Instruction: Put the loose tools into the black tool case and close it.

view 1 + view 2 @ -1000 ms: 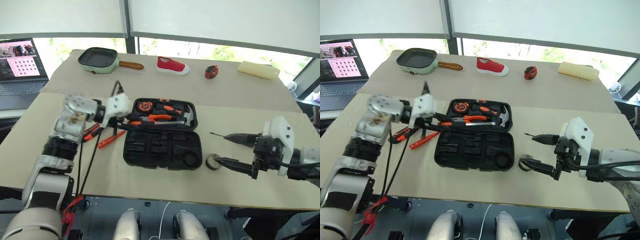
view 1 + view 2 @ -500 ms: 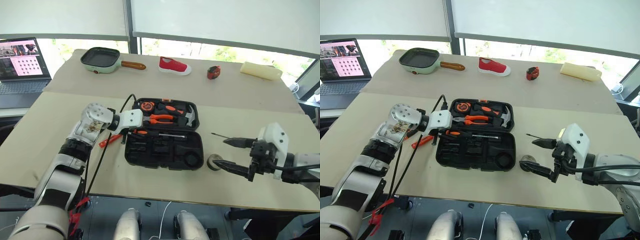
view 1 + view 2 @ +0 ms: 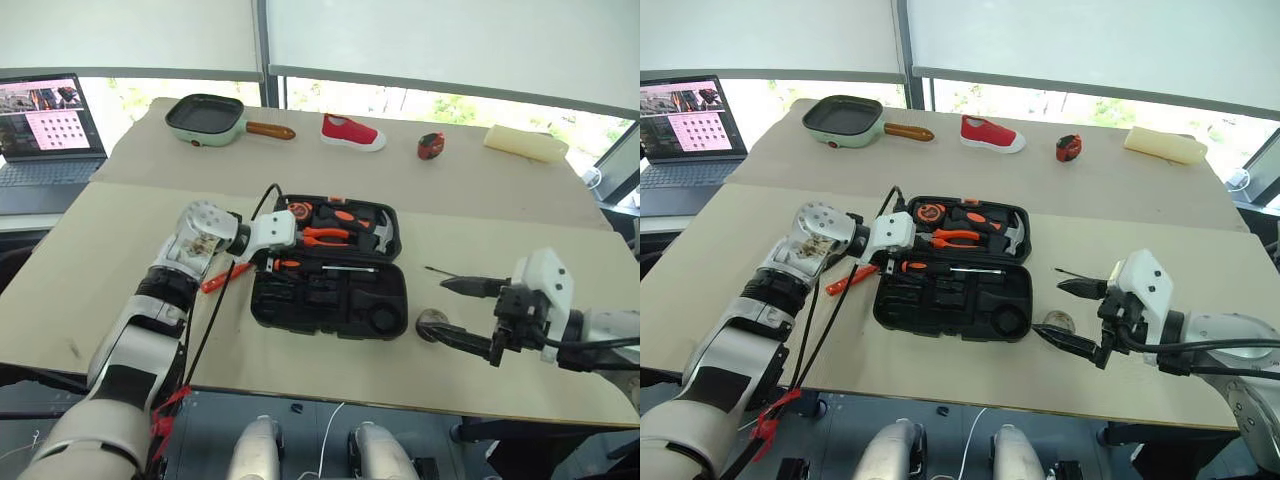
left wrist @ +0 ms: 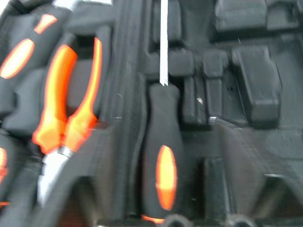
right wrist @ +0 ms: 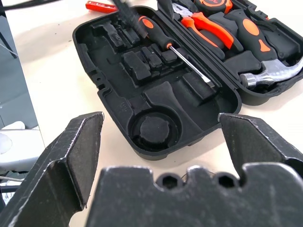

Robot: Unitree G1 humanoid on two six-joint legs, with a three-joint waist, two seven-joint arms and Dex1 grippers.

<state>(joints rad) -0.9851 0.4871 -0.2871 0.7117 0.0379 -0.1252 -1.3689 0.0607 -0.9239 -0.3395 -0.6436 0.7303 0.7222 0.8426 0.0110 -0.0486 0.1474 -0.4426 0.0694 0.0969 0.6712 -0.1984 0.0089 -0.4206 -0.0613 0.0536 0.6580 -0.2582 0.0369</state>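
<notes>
Right wrist view has the right gripper [image 5: 158, 142] spread wide and empty, the open black tool case [image 5: 118, 101] just ahead of its fingertips. Beside that gripper on the table sits the small grey tape roll [image 3: 431, 324]. Farther on, one screwdriver [image 3: 315, 266] lies in the case's near half, with the left gripper [image 3: 272, 261] at its handle; I cannot tell whether it grips. Left of the case lies the utility knife [image 3: 218, 279].
</notes>
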